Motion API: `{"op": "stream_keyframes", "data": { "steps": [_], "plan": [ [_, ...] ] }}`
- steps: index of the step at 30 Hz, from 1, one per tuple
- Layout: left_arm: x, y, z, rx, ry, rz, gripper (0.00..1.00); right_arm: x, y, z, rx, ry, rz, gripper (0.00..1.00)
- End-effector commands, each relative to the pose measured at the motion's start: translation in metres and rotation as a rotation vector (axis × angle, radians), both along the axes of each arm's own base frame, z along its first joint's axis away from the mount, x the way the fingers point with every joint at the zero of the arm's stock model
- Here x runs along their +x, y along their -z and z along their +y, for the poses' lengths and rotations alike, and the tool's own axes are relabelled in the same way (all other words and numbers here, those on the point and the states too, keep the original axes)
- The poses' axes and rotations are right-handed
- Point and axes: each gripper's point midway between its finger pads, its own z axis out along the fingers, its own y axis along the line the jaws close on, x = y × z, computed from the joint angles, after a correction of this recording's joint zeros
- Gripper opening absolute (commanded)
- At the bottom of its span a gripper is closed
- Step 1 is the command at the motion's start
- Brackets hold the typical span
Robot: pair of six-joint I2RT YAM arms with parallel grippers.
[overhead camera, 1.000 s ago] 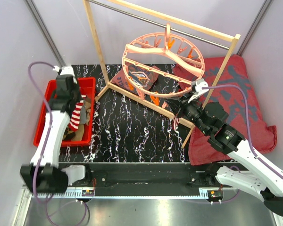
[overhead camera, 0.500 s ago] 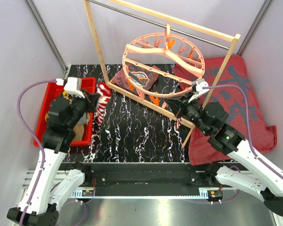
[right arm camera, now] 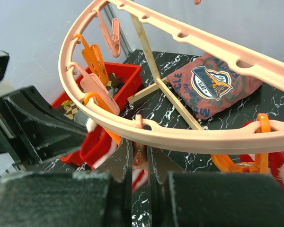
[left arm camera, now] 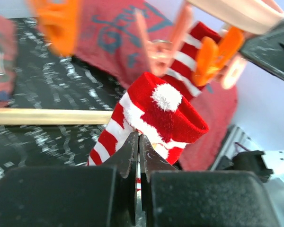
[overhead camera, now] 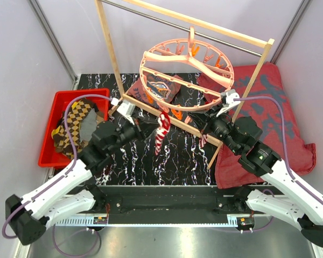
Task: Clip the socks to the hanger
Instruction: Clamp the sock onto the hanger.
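Observation:
The pink ring hanger (overhead camera: pixel 189 63) hangs from the wooden rack. My left gripper (overhead camera: pixel 153 125) is shut on a red-white striped sock (overhead camera: pixel 161 135) just below the ring's near rim; in the left wrist view the sock's cuff (left arm camera: pixel 163 113) rises from the shut jaws (left arm camera: pixel 138 138), close under orange clips (left arm camera: pixel 213 54). My right gripper (right arm camera: pixel 139 147) is shut on a small clip (right arm camera: pixel 139 158) under the rim (right arm camera: pixel 189 138), with another striped sock (overhead camera: pixel 201 141) hanging beneath it. An argyle sock (overhead camera: pixel 79 110) and a grey one (overhead camera: pixel 89 129) lie in the red bin.
The red bin (overhead camera: pixel 47 156) stands at the left. The wooden rack's (overhead camera: pixel 109 48) base bar crosses the table under the hanger. A folded printed cloth (overhead camera: pixel 160 88) lies behind that bar. A large dark-red cloth (overhead camera: pixel 269 107) covers the right side.
My left arm has swung right from the red bin, carrying the striped sock to below the hanger's near rim. The right arm has stayed in place.

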Motion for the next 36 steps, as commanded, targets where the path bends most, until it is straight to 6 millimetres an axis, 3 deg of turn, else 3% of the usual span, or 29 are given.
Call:
{"op": "stream_keyframes", "data": {
  "steps": [1, 8, 13, 25, 36],
  "plan": [
    [-0.005, -0.046, -0.024, -0.166, 0.016, -0.11, 0.0, -0.008, -0.032, -0.003, 0.075, -0.015, -0.048, 0.08],
    [-0.018, -0.04, -0.057, -0.202, 0.061, -0.084, 0.0, -0.008, -0.033, -0.003, 0.088, -0.014, -0.044, 0.09],
    [-0.016, -0.041, -0.066, -0.208, 0.042, -0.08, 0.0, -0.009, -0.034, -0.005, 0.093, -0.008, -0.046, 0.09],
    [-0.009, -0.027, -0.066, -0.165, 0.0, -0.058, 0.0, -0.009, -0.036, -0.009, 0.088, 0.006, -0.058, 0.09],
    [-0.012, -0.04, -0.074, -0.172, 0.024, -0.078, 0.0, -0.005, -0.026, -0.004, 0.067, 0.0, -0.039, 0.09]
  ]
}}
